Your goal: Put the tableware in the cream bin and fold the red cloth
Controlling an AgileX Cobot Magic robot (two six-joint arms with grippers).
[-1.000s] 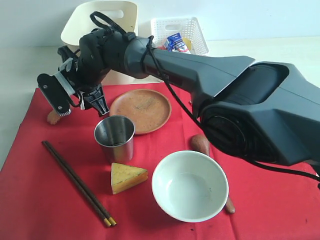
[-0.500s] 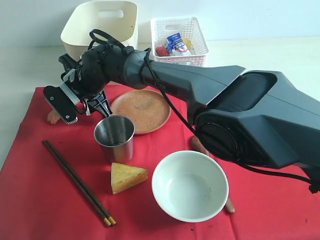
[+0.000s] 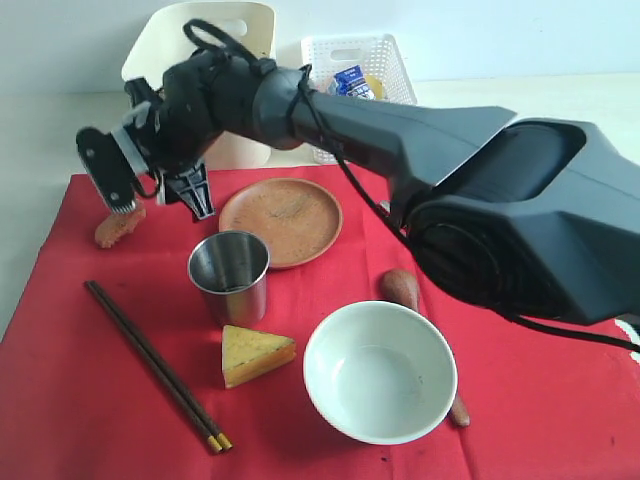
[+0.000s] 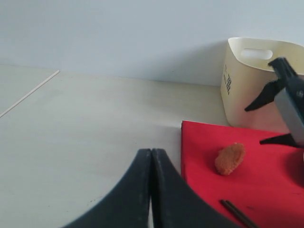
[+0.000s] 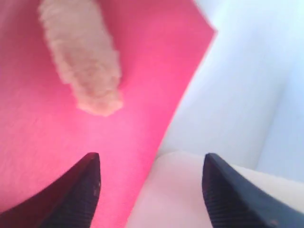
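The red cloth (image 3: 80, 400) is spread flat and carries a steel cup (image 3: 230, 272), a brown clay plate (image 3: 281, 220), a pale bowl (image 3: 380, 370), dark chopsticks (image 3: 155, 365) and a wooden spoon (image 3: 402, 288) half hidden behind the bowl. At the back left stands the cream bin (image 3: 160, 45). My right gripper (image 3: 152, 192) has reached across to the cloth's far left corner. It hangs open and empty above the cloth (image 5: 28, 133), just in front of the bin (image 4: 247, 85). My left gripper (image 4: 151, 153) is shut over bare table, off the cloth's (image 4: 266, 190) left edge.
A breaded brown food piece (image 3: 120, 225) lies on the cloth just below the right gripper (image 5: 151, 161). A cheese wedge (image 3: 255, 353) sits in front of the cup. A white lattice basket (image 3: 358, 62) with food packets stands beside the bin. The right arm spans the middle of the scene.
The right gripper has lifted slightly, still open. The left arm shows no change.
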